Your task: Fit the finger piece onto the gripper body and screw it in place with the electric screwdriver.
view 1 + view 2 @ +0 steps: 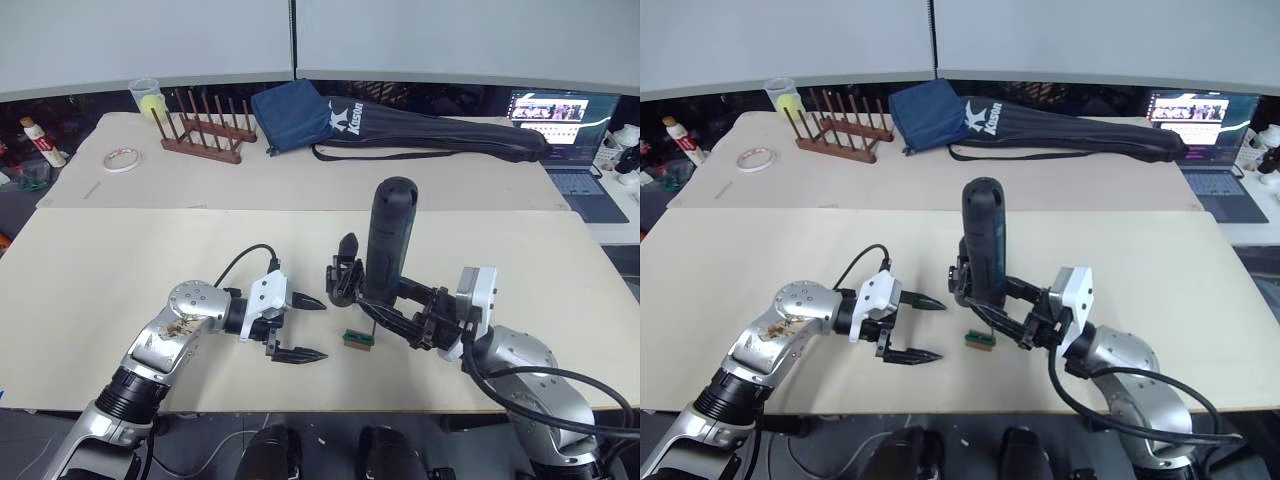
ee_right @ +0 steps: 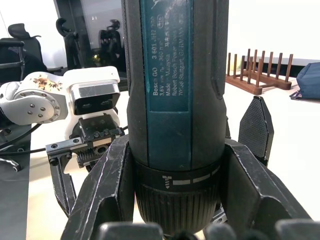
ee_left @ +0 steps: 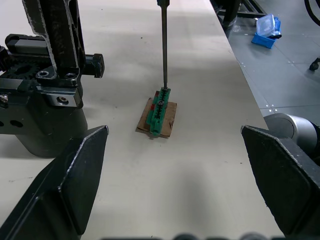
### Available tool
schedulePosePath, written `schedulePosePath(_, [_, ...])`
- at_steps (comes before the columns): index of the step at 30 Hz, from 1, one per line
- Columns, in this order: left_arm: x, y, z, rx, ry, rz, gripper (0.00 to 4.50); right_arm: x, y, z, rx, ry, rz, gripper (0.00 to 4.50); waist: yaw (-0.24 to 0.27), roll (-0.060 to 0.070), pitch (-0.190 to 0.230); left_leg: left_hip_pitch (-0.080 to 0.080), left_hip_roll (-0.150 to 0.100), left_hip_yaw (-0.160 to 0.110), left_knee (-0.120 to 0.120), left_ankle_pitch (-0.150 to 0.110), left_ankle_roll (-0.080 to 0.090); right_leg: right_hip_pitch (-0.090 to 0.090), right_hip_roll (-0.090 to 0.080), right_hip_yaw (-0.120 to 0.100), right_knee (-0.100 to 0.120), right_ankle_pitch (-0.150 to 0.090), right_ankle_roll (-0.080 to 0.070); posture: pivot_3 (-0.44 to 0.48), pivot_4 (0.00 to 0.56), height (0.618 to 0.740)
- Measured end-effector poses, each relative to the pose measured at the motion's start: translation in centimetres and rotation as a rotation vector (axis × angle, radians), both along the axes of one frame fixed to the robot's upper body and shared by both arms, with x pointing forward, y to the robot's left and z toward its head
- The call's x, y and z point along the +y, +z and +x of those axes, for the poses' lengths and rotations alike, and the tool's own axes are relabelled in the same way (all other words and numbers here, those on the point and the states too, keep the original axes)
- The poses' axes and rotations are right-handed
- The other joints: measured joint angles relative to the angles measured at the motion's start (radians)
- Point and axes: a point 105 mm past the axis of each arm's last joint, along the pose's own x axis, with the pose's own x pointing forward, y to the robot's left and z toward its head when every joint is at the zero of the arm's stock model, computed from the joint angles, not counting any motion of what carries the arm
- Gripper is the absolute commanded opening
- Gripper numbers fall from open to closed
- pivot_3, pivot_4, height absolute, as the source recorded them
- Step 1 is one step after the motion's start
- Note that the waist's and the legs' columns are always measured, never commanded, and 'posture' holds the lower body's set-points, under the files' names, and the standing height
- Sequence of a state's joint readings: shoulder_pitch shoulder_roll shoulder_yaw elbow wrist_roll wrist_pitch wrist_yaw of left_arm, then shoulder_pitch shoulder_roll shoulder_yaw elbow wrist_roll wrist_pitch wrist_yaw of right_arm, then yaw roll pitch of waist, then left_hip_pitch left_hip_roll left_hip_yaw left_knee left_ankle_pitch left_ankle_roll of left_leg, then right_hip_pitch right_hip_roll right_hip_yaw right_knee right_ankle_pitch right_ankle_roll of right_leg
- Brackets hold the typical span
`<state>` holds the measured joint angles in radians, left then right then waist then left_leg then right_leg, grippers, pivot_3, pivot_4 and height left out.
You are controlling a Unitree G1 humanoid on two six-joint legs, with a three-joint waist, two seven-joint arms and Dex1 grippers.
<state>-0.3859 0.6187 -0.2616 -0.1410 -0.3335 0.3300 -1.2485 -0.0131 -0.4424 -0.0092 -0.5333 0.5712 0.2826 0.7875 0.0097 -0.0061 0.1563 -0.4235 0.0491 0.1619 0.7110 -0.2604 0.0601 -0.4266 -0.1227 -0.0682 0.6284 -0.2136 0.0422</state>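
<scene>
Table (image 1: 120,290), cream, bearing all items. Right gripper (image 1: 385,305) clenched around screwdriver (image 1: 388,235), held upright at table centre, silver bit (image 3: 164,45) pointing down onto green block (image 3: 160,111). Left gripper (image 1: 302,328), near left of block, fingers (image 3: 75,180) spread wide, grasping nothing. Gripper body (image 3: 42,95) standing on table just left of screwdriver, far side of left gripper. Block lying on brown card (image 3: 170,122). Finger piece: cannot tell.
</scene>
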Motion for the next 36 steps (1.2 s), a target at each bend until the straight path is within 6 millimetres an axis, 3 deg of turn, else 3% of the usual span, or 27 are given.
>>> schedulePosePath(13, [0.4,-0.2,0.4,0.012,0.020,0.003,4.50,0.0,0.6,-0.1,-0.018,0.012,0.000,1.92,0.000,0.000,0.000,0.000,0.000,0.000,0.000,0.000,0.000,0.000,0.000,0.000,0.000,0.000,0.000,0.000,0.150,0.740])
schedulePosePath(18, [0.9,0.3,1.2,-0.005,0.059,-0.006,4.50,0.2,4.4,-0.5,-0.092,0.060,0.023,1.92,0.000,0.000,0.000,0.000,0.000,0.000,0.000,0.000,0.000,0.000,0.000,0.000,0.000,0.000,0.000,0.000,0.150,0.740])
schedulePosePath(29, [2.5,1.7,2.4,-0.026,0.134,-0.029,4.50,0.1,10.1,-1.2,-0.126,0.195,0.018,1.92,0.000,0.000,0.000,0.000,0.000,0.000,0.000,-0.001,0.002,0.000,-0.001,0.000,0.000,0.000,0.000,0.000,0.150,0.740])
schedulePosePath(36, [3.1,1.6,3.2,-0.030,0.168,-0.040,4.50,0.5,13.6,-0.3,-0.082,0.312,0.048,1.92,-0.001,0.000,0.000,0.000,0.000,0.000,0.000,-0.002,0.003,0.000,-0.002,-0.001,-0.001,0.000,0.000,0.000,0.150,0.740])
